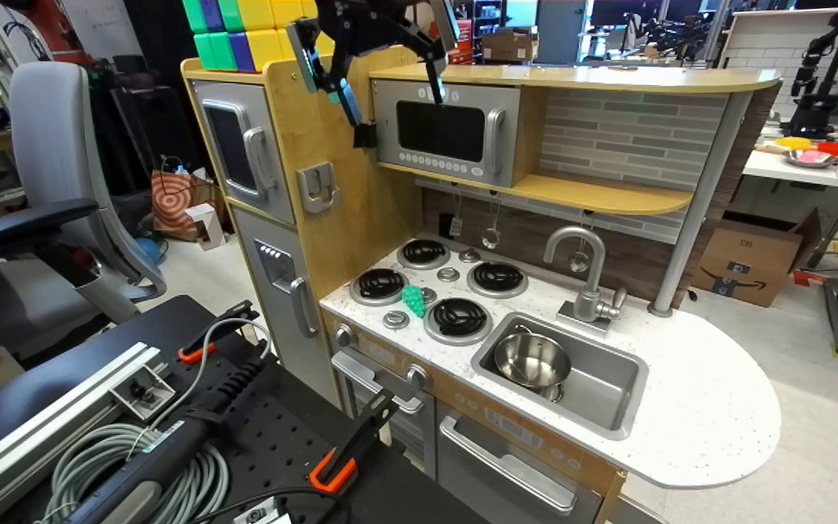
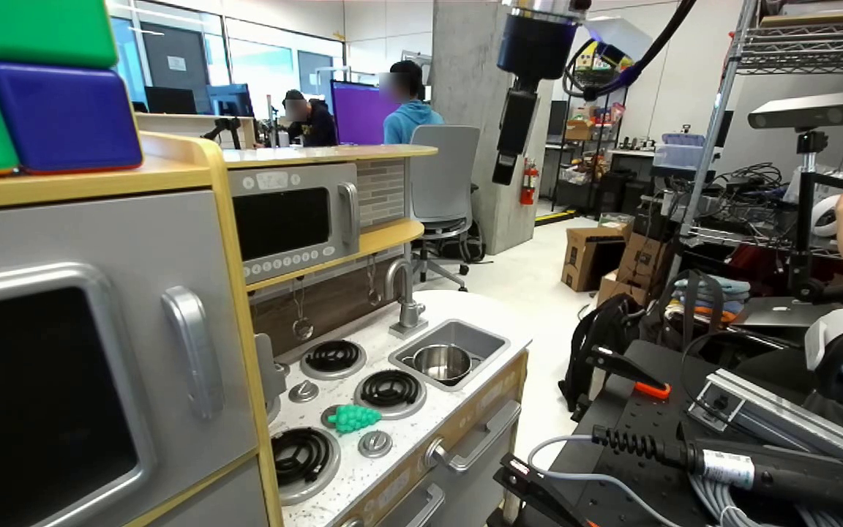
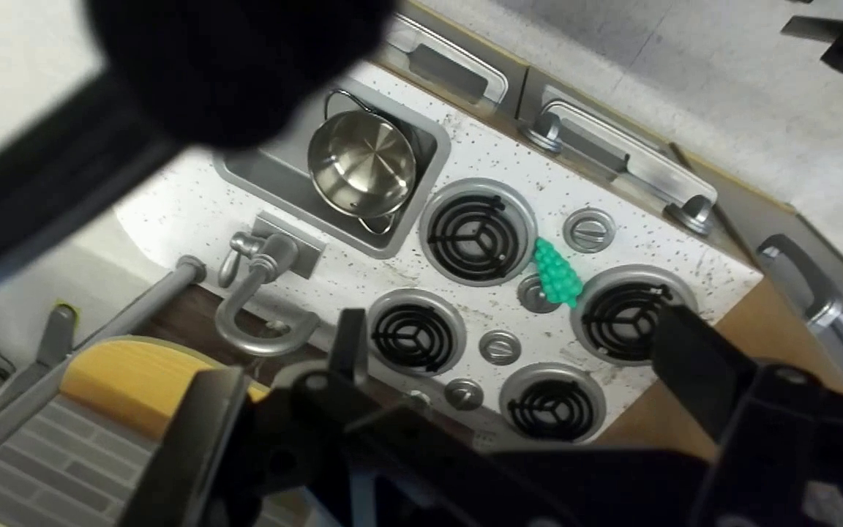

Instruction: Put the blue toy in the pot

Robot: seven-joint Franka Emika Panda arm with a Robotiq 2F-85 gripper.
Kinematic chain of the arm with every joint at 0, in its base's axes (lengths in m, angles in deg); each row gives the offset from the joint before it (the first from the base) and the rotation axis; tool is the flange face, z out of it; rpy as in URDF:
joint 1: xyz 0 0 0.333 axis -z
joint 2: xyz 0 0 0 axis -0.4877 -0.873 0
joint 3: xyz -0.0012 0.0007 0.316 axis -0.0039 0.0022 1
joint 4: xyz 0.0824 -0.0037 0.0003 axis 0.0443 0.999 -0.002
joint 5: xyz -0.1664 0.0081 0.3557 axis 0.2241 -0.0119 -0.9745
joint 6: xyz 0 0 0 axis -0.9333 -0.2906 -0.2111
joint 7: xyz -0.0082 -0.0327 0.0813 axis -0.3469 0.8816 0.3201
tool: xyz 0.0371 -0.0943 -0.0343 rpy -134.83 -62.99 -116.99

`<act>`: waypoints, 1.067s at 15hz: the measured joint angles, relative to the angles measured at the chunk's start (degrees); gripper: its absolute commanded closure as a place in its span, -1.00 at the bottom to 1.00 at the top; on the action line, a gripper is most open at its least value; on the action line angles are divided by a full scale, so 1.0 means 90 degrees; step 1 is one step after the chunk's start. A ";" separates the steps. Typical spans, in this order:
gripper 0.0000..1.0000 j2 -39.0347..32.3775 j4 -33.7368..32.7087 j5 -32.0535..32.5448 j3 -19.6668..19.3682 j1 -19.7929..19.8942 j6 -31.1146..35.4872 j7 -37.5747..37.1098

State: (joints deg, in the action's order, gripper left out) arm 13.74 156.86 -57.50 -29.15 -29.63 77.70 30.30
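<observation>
Supervisor: How far along are you?

Me: Barely begun, I'd judge. I take the blue toy (image 3: 558, 272) to be the knobbly one on the white counter (image 1: 710, 397), though it looks teal-green to me. In my wrist view it has a burner (image 3: 478, 233) at its 10 o'clock and another burner (image 3: 632, 320) at its 4 o'clock, and it partly covers a knob (image 3: 533, 295). Whether it rests on that knob or only beside it, I cannot tell

Supervisor: And the pot?

Me: The pot (image 1: 533, 362) sits in the sink (image 1: 604, 389), toward the 10 o'clock end in an exterior view. I can see into it, and all I find is shiny metal, so the delivery is not done

Supervisor: Is anything in the grip?

Me: No, my gripper (image 3: 511, 329) has its fingers wide apart and holds nothing. It hangs well above the counter in both exterior views, well apart from the toy; in the wrist view the toy shows just past the gap between the fingers, about 1 o'clock from its middle

Supervisor: So what remains?

Me: Nearly all of it, I reckon: descend, close on the toy, lift it past that knob, carry it toward 10 o'clock in the wrist view, release over the pot. I'd give the faucet (image 1: 588, 300) a wide berth, since it stands at the pot's 1 o'clock in an exterior view
</observation>
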 measured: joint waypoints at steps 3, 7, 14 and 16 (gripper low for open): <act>-1.00 -0.0355 -0.0206 -0.0723 -0.0192 -0.0251 0.0000 0.1371; -1.00 -0.0824 -0.0533 -0.1746 -0.0397 -0.0623 -0.0082 0.3140; -1.00 -0.1369 -0.1206 -0.2070 -0.0246 -0.0610 -0.1075 0.3762; -1.00 -0.1402 -0.1126 -0.2088 -0.0183 -0.0560 -0.0824 0.3754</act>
State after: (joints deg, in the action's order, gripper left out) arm 1.12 146.72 -76.29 -30.80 -34.67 70.29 64.10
